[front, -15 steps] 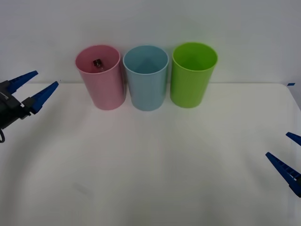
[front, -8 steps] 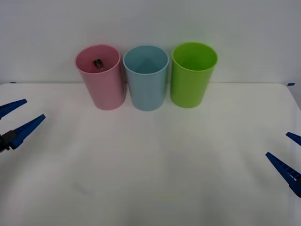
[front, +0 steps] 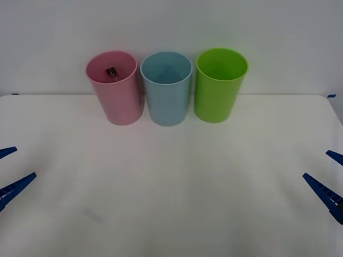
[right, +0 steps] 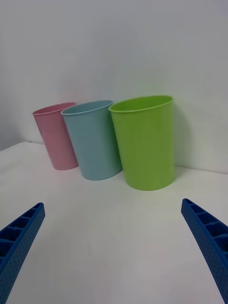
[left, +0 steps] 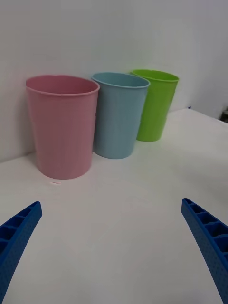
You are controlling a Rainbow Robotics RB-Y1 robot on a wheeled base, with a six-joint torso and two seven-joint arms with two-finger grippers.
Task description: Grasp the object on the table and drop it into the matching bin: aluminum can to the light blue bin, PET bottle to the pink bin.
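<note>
Grippers Empty, Bottle Already in Pink Bin

Left gripper (front: 9,171) sits low at my left edge of the table (front: 171,203), fingers spread wide and holding nothing; my right gripper (front: 328,176) mirrors it at the far right edge, likewise splayed and empty. Between them the white tabletop carries three bins in a row at the back, just beside one another: the pink bin (front: 115,91) on my left, the light blue bin (front: 166,91) in the middle, a green bin (front: 221,85) to the right. The PET bottle (front: 111,72) lies inside the pink bin, only its dark cap end showing below the rim, so I cannot tell how its long axis runs. From my left gripper the bottle lies ahead and inward, well apart; that arm is the nearer of the two. I judge the sorting done; both arms look parked, wrists aimed at the bins.
</note>
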